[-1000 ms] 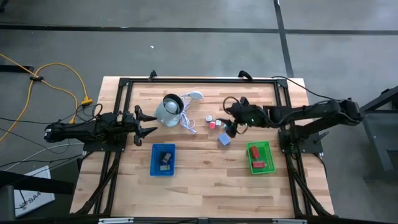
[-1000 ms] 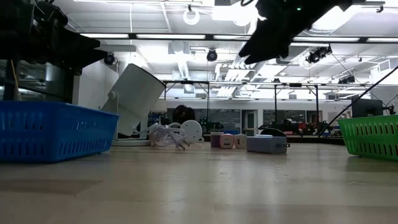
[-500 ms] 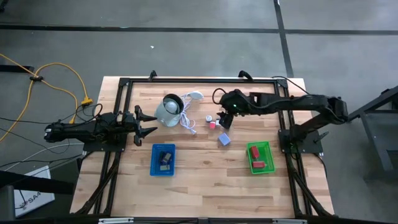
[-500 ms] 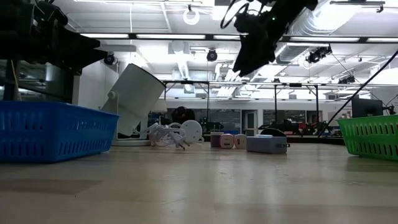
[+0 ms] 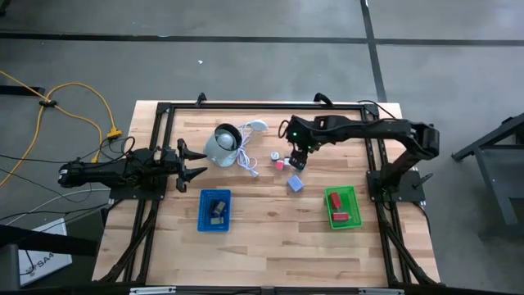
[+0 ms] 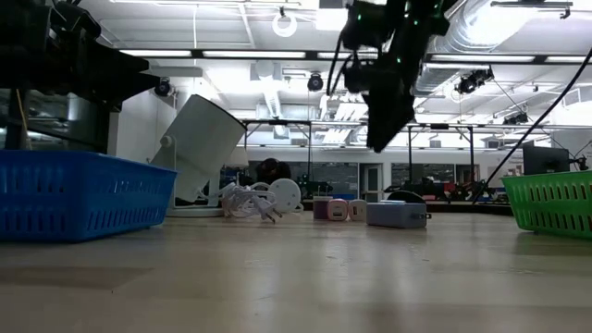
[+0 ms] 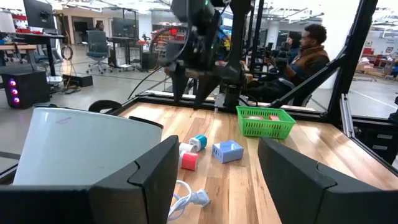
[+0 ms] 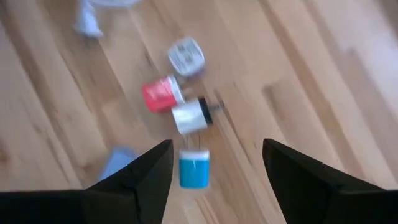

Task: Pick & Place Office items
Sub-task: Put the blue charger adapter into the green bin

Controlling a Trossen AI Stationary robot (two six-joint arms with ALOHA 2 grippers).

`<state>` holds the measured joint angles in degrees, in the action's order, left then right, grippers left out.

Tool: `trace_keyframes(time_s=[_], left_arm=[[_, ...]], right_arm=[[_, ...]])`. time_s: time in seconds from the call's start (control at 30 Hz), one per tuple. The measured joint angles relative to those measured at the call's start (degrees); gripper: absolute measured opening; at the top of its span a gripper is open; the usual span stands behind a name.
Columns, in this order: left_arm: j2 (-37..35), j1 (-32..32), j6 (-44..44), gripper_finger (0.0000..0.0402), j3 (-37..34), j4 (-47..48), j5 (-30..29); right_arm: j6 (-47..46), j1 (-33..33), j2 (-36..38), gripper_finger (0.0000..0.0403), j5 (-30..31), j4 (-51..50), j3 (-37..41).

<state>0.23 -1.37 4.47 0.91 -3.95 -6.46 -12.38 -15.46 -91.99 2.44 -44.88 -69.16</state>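
Wood-grain table bears small blocky plastic pieces beneath the right end effector, fingers spread.

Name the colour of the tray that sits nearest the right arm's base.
Green tray, clearest in the high view.

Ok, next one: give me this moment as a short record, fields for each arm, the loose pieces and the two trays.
right gripper: jaws open, empty, above the small pieces mid-table
left gripper: jaws open, empty, waiting at the table's left side
loose pieces: red block, teal block, pale-blue block
green tray: holds a red piece
blue tray: holds a dark piece
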Motion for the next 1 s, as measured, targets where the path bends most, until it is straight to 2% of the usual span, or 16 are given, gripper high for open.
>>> trace_keyframes(time_s=[0.27,1.0], left_arm=[[0.0,0.0,0.0,0.0212,0.0,0.0,0.0],[0.0,0.0,0.0,0.0212,0.0,0.0,0.0]], right_arm=[[0.0,-0.7,-3.4,0.0235,-4.4,-3.0,0.0],[-0.5,3.1,-4.6,0.0235,-1.1,-2.4,0.9]])
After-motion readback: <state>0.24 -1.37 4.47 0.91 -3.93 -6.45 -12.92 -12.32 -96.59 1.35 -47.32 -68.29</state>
